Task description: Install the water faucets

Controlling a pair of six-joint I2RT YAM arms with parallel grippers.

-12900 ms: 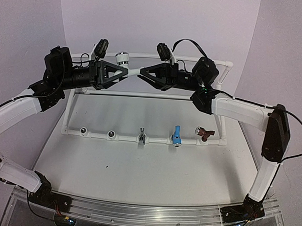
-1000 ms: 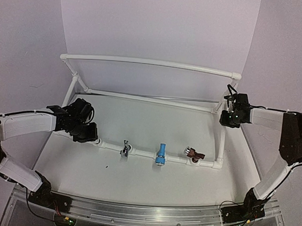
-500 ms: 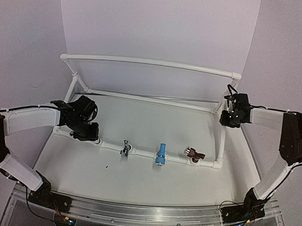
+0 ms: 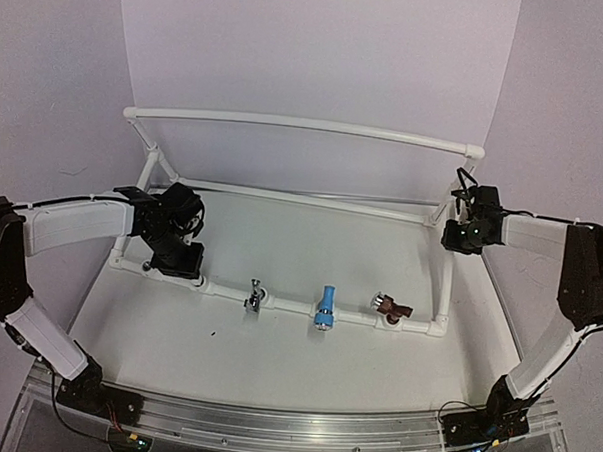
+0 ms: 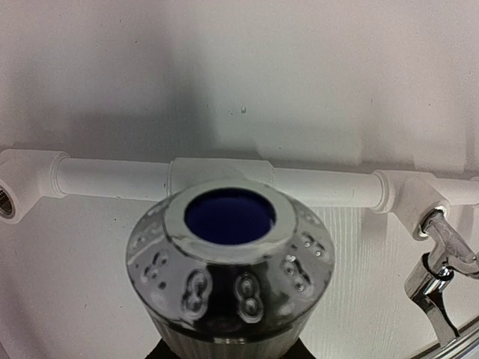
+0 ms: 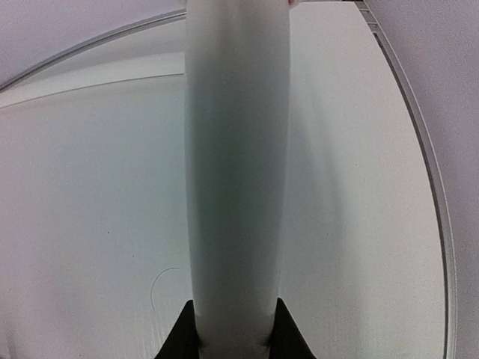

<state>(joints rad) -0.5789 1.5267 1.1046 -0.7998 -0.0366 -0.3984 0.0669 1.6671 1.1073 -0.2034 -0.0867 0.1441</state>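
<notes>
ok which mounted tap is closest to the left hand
The chrome tap, leftmost on the front pipe; the blue one and the reddish-brown one sit farther right.

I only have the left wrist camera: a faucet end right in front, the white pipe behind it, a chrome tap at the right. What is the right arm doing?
Observer: The right gripper is clamped on the frame's right side pipe.
Operator: Are there any taps beyond the chrome faucet?
Observer: Yes. The top view shows a light blue faucet and then a reddish-brown faucet, both seated on the front pipe.
</notes>
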